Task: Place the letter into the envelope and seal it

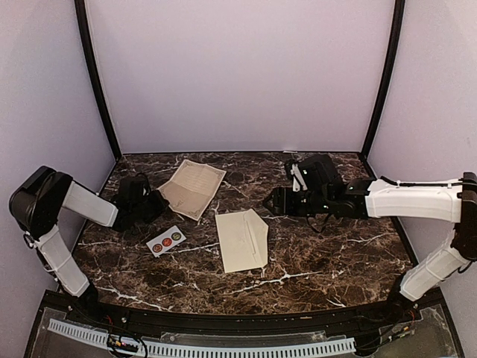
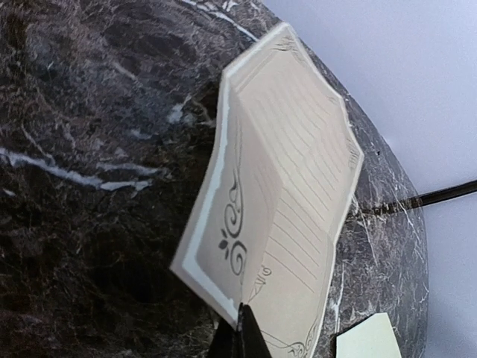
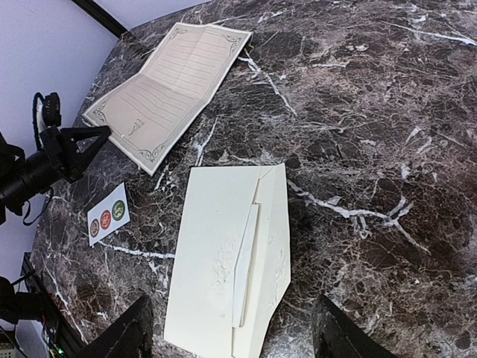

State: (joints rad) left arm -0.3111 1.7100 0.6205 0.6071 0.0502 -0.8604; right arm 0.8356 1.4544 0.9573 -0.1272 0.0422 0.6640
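1. Dark marble tabletop. It carries everything, and all three paper items lie apart from each other.
2. Letter. This bordered, lined sheet sits at the far left, creased down the middle and slightly tented. It is outside the envelope, so the task looks to be at its first step: picking up the letter.
3. Envelope. It is plain cream paper and lies flat near the centre, nearer the arms than the letter. Its flap appears folded out to one side. Nothing shows inside, and it is unsealed.
4. Right hand. It hovers beside and above the envelope with fingers spread wide, holding nothing.
5. Left hand. It sits low at the letter's near edge with its fingers looking pressed together. I cannot tell whether they pinch the paper.
6. Stickers. The small white strip with three round seals lies left of the envelope, untouched.
7. Likely next: get a firm pinch on the thin edge, fold the sheet narrow enough to fit, and pass it to the right hand.
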